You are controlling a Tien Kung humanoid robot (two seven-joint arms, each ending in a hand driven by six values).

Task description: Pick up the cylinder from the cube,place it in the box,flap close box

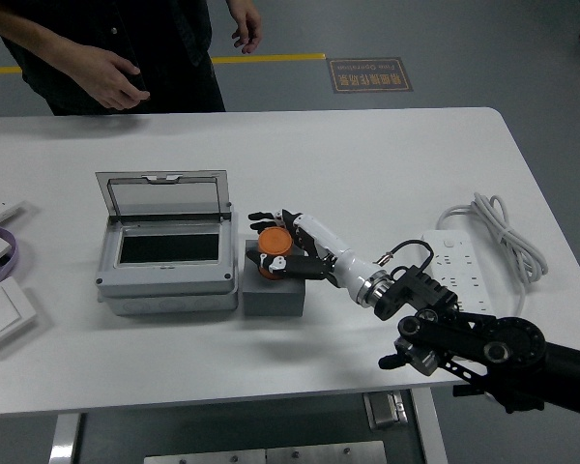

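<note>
Head view is all we get, so here goes: the right hand has its fingers open around the orange cylinder, which sits on top of the grey cube, right beside the open box. Thumb looks to be on the near side and the other fingers on the far side, but I wouldn't call it a real hold yet. If I were doing this step: close the fingers first, then lift straight up so the cube doesn't get dragged along, then carry left over the dark opening and keep low enough to stay under the raised lid. Let go only once it's inside. Left arm isn't visible. A person's hand hangs at the far side of the bench, not touching anything
</note>
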